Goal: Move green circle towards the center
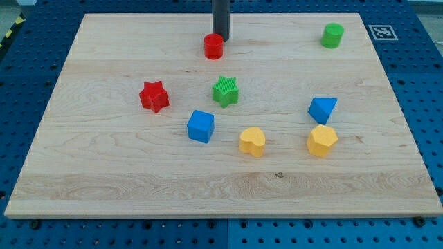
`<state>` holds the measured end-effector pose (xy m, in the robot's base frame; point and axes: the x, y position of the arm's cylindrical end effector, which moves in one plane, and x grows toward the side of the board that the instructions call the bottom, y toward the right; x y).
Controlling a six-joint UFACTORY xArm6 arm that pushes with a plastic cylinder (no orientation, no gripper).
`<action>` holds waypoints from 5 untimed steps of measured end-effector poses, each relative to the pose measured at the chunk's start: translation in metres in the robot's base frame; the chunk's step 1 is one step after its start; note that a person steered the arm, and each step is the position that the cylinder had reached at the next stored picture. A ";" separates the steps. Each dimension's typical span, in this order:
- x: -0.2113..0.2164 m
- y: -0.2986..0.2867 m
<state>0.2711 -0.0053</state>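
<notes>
- While my tip [220, 37] stands at the far edge of the board [104, 173], touching or just behind the red circle [213, 46], the green circle [332, 34] sits untouched in the far right corner.
- No pincer exists on this rig; the arm ends in a bare rod, so nothing is spread, pressed or pinched.
- By my judgement the task has not begun: the green circle is well apart from the middle, and my tip is well to its left.
- What is left: bring my tip round to the circle's far right side, then push it nearward and leftward.
- Near the centre lie the green star [225, 90], blue cube [201, 126] and yellow heart [252, 141]; the blue block [322, 109] and yellow block [322, 140] lie near the likely path and could be knocked.
- The red star [154, 96] is clear on the left.
</notes>
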 end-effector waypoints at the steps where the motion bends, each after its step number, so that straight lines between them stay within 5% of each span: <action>1: 0.014 0.000; 2: 0.023 0.000; 3: -0.024 0.017; 5: -0.053 0.148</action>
<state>0.2179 0.1422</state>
